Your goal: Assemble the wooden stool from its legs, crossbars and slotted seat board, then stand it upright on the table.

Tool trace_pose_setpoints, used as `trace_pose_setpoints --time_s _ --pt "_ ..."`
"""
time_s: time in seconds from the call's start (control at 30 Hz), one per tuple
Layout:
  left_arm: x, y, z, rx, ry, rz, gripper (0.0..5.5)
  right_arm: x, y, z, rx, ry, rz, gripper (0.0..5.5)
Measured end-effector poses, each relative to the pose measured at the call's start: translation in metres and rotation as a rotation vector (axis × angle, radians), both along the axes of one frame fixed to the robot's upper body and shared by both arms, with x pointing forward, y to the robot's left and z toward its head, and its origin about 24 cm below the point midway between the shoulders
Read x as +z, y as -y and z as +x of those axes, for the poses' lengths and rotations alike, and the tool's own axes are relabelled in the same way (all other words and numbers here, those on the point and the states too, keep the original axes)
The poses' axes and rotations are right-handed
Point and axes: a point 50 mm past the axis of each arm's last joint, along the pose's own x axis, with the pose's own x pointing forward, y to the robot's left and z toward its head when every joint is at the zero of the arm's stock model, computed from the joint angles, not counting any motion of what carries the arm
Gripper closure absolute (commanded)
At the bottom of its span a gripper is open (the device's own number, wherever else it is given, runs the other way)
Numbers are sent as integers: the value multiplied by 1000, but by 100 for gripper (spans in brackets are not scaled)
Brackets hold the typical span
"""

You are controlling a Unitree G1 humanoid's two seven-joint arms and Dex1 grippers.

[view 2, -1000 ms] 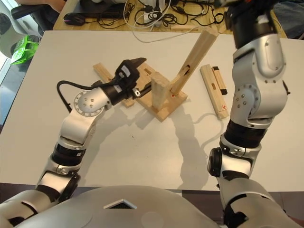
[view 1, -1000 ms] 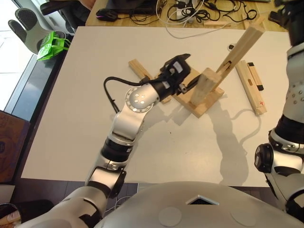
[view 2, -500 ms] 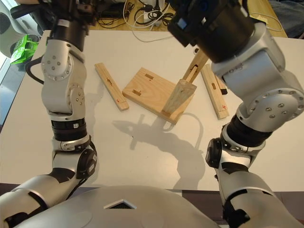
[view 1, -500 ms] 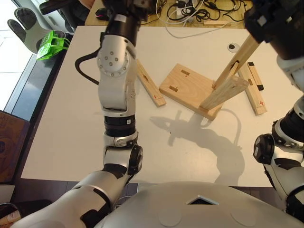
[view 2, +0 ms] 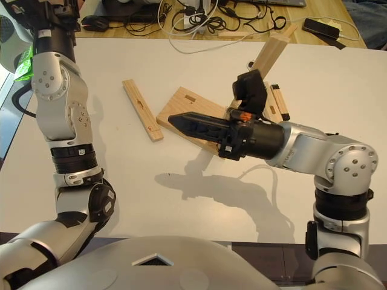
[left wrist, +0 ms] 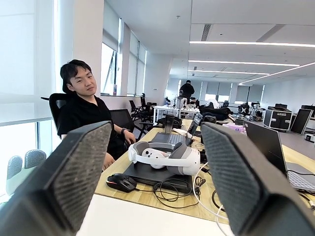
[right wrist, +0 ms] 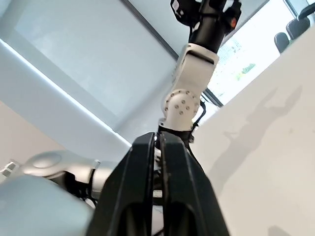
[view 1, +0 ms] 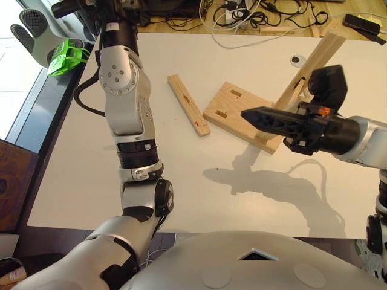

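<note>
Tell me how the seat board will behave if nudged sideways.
The board appears flat on the table, so it would likely slide, not tip. The leg leaning from its corner looks top-heavy and may topple or pull out. Thick wood, probably stiff.

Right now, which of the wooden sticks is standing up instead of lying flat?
The tall stick leaning up at the board's right end; the stick left of the board lies flat on the table.
</note>
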Motion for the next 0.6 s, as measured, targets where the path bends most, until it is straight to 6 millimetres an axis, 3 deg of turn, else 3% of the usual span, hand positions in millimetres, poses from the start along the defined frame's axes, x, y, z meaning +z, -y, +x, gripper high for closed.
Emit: trace_pose_setpoints --time_s 0.1,0.2,0.23,0.27,0.33,0.47,0.6 --pt "-5 1 -1 0 -13 -2 215 -13 -1 8 -107 38 -202 527" --pt "-6 3 -1 -10 -17 -4 215 -27 17 36 -402 77 -405 527" --pt "-7 3 -2 -13 -17 -2 215 -49 30 42 -514 22 -517 527" --pt "-8 3 -2 -11 -21 -1 215 -58 37 42 -560 2 -570 527" --pt "-13 5 -2 -20 -36 5 215 -61 47 50 -674 56 -638 527" --pt "-18 4 -4 -18 -41 15 215 -58 60 63 -878 201 -707 527" --pt "-25 7 -5 -30 -61 33 215 -51 35 63 -700 262 -543 527"
